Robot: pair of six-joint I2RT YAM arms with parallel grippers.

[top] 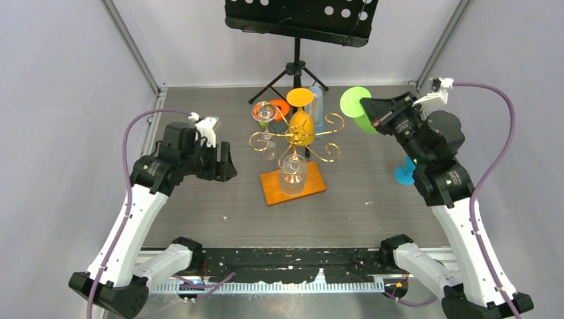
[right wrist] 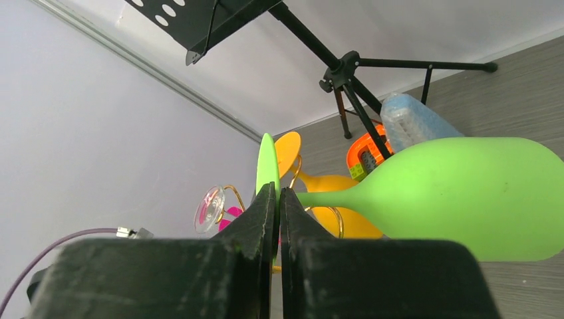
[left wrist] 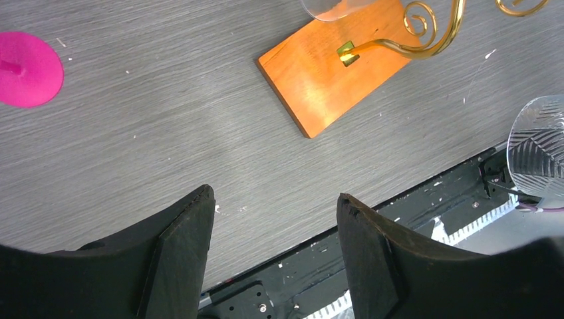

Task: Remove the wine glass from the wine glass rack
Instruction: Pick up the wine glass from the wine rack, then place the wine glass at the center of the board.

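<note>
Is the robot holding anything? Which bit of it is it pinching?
Yes. The right gripper pinches the green wine glass by its flat round foot. The left gripper is open and empty.

We see a lime green wine glass [right wrist: 465, 193], a gold wire rack with orange wooden base [left wrist: 326, 80], a clear leaf-patterned glass [left wrist: 540, 149].

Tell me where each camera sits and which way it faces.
Top external: above, behind the robot, looking down on the wine glass rack; left arm and right arm show.
Left wrist: faces down at the table; open left gripper shows.
Right wrist: faces sideways toward the music stand; right gripper pinches the green wine glass.
Shared: top and left wrist show the rack's base.
</note>
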